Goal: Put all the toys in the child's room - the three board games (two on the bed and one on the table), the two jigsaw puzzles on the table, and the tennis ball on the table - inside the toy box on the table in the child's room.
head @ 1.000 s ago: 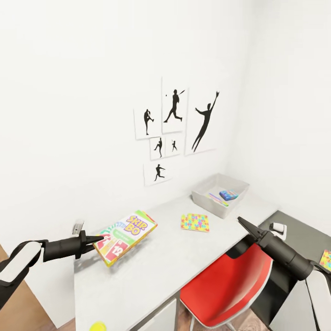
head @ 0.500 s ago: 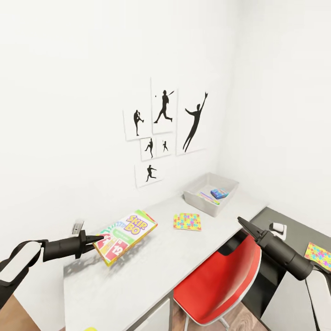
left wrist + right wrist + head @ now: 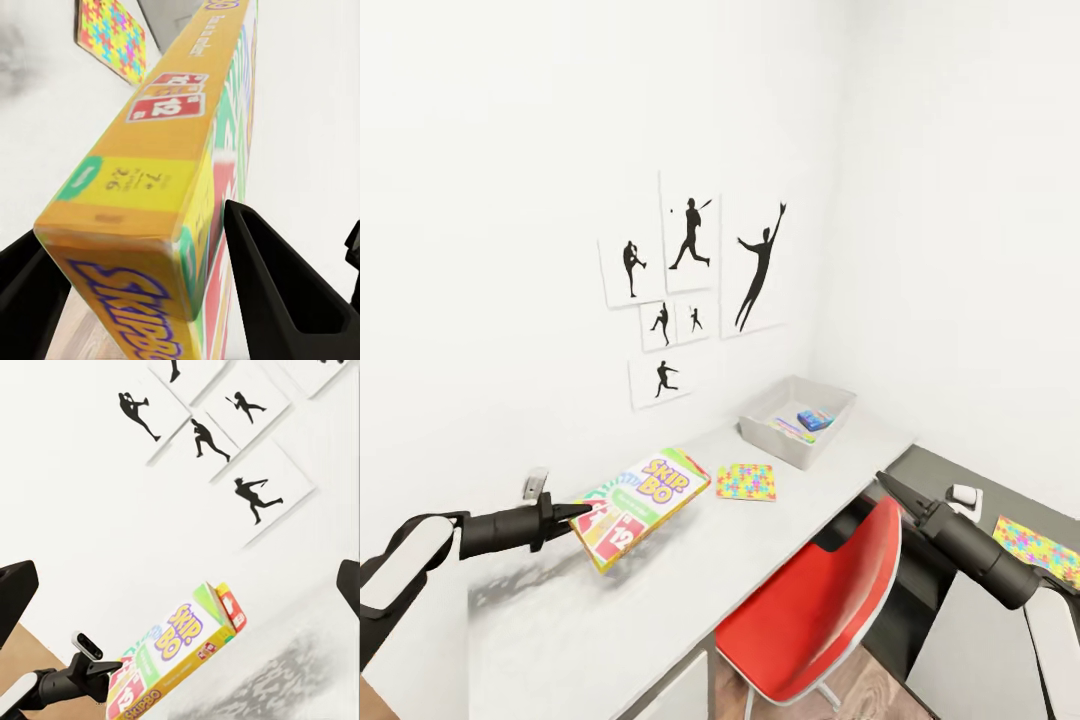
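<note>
Skip-Bo board game (image 3: 642, 507) rides above the pale table (image 3: 690, 590), clamped at one end by the left gripper (image 3: 582, 513)
It's held tilted and clear so it can travel; ahead of that gripper lie a jigsaw puzzle (image 3: 746, 482) and then the toy box (image 3: 796, 421), while the right gripper (image 3: 883, 484) hangs empty, fingers apart in its wrist view, over the red chair (image 3: 810, 615)

I am in a child's room of a home. Plain white walls meet in a corner, where black silhouette prints of ball players (image 3: 690, 285) hang. A low grey table (image 3: 800, 500) carries a jigsaw puzzle (image 3: 746, 482) and an open toy box (image 3: 796, 419). A red chair (image 3: 810, 610) is tucked under it, above a wood-plank floor (image 3: 865, 690).
</note>
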You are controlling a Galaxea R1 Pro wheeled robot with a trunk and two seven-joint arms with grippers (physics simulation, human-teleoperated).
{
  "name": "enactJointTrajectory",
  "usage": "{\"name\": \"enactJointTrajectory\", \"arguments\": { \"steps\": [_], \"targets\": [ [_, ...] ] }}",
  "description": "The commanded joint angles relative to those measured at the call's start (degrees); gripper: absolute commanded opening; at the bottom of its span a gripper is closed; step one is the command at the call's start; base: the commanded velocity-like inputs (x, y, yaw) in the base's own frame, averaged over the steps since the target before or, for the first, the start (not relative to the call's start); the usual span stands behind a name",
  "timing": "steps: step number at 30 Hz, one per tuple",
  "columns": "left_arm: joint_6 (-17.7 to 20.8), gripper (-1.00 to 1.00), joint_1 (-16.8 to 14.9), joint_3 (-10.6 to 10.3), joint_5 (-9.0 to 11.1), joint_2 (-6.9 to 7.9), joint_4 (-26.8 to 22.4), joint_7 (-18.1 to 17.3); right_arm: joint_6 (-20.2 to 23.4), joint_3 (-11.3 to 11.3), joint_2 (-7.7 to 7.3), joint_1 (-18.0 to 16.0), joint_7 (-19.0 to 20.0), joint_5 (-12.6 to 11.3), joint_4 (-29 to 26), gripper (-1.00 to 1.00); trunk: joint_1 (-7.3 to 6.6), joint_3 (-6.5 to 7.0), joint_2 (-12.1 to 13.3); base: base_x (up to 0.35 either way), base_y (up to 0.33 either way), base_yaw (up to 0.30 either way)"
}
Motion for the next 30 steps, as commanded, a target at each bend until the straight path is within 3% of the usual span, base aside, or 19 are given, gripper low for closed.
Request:
{"name": "enactJointTrajectory", "arguments": {
  "steps": [1, 9, 17, 30],
  "targets": [
    [0.0, -1.00, 0.0, -0.1, -0.3, 0.05, 0.0, -0.6, 0.3, 0.0, -0.02, 0.0, 0.0, -0.1, 0.0, 1.00, 0.02, 0.01, 0.0, 0.000, -0.271, -0.240],
    [-0.1, -1.00, 0.0, -0.3, -0.4, -0.22, -0.1, -0.6, 0.3, -0.1, -0.03, 0.0, -0.2, -0.1, 0.0, 1.00, 0.02, 0.31, 0.0, 0.000, -0.296, -0.233],
    [-0.2, -1.00, 0.0, -0.4, -0.7, -0.30, -0.1, -0.5, 0.3, -0.2, -0.05, 0.0, -0.2, 0.0, 0.0, 1.00, 0.02, 0.37, 0.0, 0.000, -0.306, -0.041],
    [-0.4, -1.00, 0.0, -0.4, -0.8, -0.64, -0.1, -0.4, 0.3, -0.3, -0.05, 0.0, -0.4, -0.1, 0.0, 1.00, 0.02, 0.08, 0.0, 0.000, -0.307, 0.185]
  ]
}}
